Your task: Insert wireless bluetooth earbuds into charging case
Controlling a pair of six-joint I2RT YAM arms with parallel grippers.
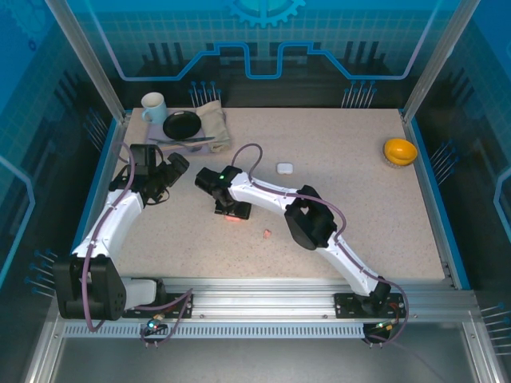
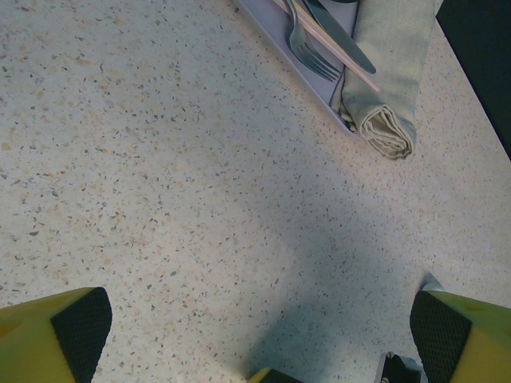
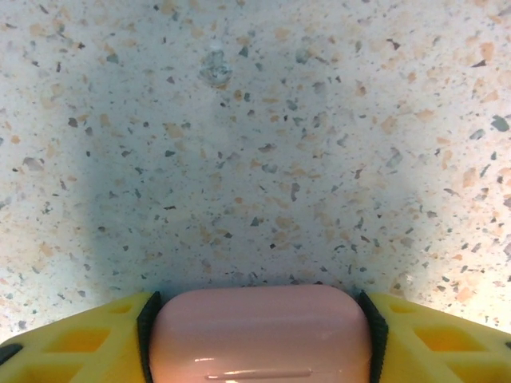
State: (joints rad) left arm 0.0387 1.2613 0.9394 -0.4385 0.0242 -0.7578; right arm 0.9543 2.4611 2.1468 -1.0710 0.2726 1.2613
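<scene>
My right gripper (image 1: 231,211) is down at the table's middle, shut on a salmon-pink charging case (image 3: 255,331). The case sits closed between both black pads (image 3: 148,327), resting on or just above the speckled top. A sliver of it shows under the fingers as the pink case (image 1: 234,218). One tiny pink earbud (image 1: 267,234) lies loose on the table just right of it. A white case (image 1: 285,167) rests further back. The other earbuds are out of view. My left gripper (image 1: 177,166) hovers open to the left; in the left wrist view the gripper (image 2: 259,331) holds nothing.
At the back left stand a light blue mug (image 1: 153,106), a black plate (image 1: 182,124) and a folded napkin (image 2: 387,72), with a fork (image 2: 307,48) and knife on a grey tray (image 2: 275,36). A yellow bowl (image 1: 399,150) sits at the far right.
</scene>
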